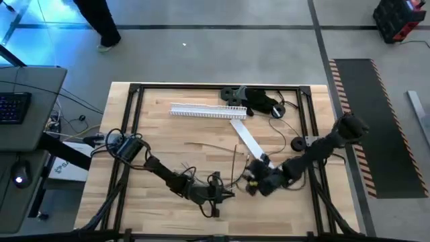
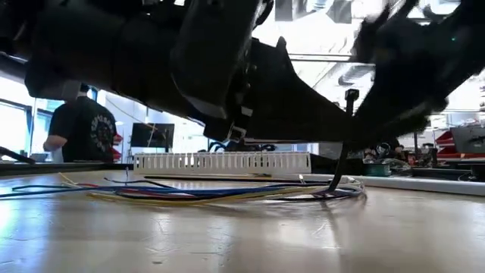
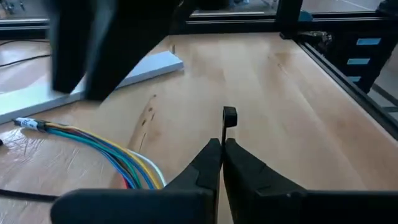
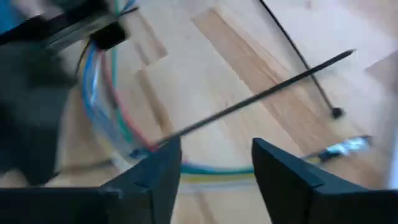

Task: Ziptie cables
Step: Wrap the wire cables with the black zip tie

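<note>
Left gripper (image 3: 221, 148): jaws pinched together on black ziptie (image 3: 229, 118), head sticking up past tips. Presumably held so tail can loop round bundle.

Right gripper (image 4: 216, 155): jaws apart, empty, hovering low over cables (image 4: 102, 106), ziptie tail crossing in front. Likely lining up to catch tail.

Cables lie flat on counter (image 1: 168, 134), front-centre between both arms, fanned loose; not cinched yet.
</note>
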Controlling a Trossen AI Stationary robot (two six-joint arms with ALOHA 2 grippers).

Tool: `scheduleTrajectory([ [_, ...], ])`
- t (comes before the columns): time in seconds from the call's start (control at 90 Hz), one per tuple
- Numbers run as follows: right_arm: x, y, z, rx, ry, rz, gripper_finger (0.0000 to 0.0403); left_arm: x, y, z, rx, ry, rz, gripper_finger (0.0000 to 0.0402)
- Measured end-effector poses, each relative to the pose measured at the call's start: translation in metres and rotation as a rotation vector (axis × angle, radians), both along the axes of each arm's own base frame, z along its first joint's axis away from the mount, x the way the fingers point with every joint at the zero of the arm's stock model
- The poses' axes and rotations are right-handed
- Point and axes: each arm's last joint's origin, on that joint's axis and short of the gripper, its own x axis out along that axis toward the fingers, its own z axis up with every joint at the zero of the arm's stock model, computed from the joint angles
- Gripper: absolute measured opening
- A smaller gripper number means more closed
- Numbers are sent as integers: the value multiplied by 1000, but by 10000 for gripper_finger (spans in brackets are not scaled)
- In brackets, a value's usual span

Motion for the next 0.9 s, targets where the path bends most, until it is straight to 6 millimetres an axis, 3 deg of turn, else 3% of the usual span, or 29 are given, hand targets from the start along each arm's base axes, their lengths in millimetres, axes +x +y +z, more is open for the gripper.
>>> scheduleTrajectory([
  [0.267,16,-62,-12,40,38,-199,201,0,1,-1,14,10,-3,0],
  [0.444,20,-88,-13,38,74,-221,198,0,1,-2,17,15,-3,0],
  [0.656,19,-106,-18,100,89,-173,197,0,1,-2,20,19,-4,0],
  [0.9,13,-109,-25,144,8,-73,197,0,1,-2,21,21,-3,0],
])
